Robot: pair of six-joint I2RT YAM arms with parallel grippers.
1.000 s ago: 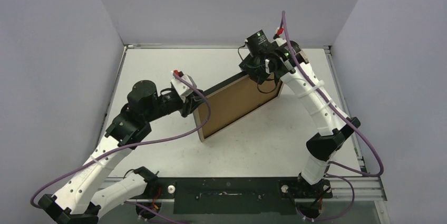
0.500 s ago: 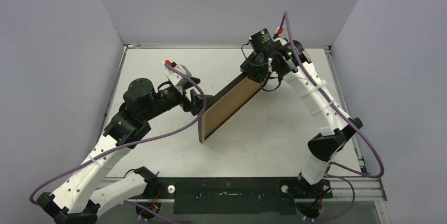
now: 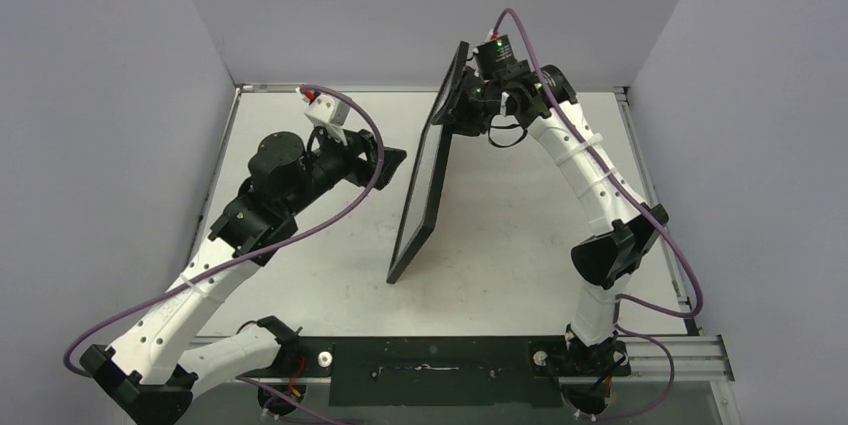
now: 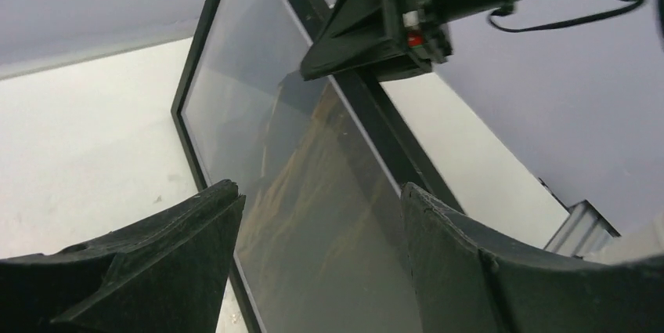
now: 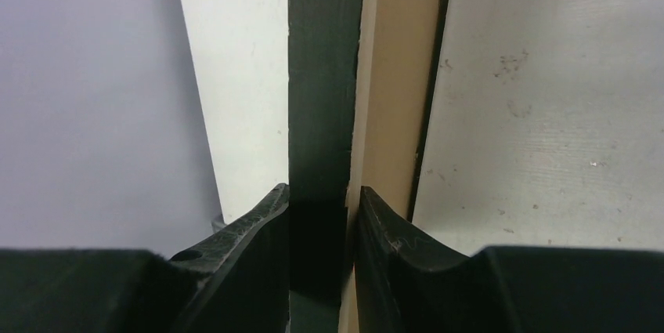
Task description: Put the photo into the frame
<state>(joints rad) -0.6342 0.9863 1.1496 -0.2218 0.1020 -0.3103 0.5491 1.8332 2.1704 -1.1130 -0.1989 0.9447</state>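
Note:
The frame (image 3: 420, 195) stands steeply on edge, its black glazed front turned to the left and its low corner down at the table. My right gripper (image 3: 462, 105) is shut on its upper edge; in the right wrist view the fingers (image 5: 270, 223) pinch the black rim (image 5: 317, 74) and the light brown back (image 5: 391, 74). The photo (image 4: 329, 215), brown hills under grey, shows behind the glass in the left wrist view. My left gripper (image 3: 385, 160) is open and empty, a short way left of the frame, its jaws (image 4: 319, 190) facing the glass without touching it.
White table (image 3: 300, 275) with grey walls on three sides. A metal rail (image 3: 660, 350) runs along the near edge by the arm bases. The right arm's cable (image 3: 690, 285) loops out over the right side.
The right gripper lifted the frame from a low tilt, brown back up, to nearly upright with the black front facing left. My left gripper opened, let go of the frame's edge and moved a little toward the far wall.

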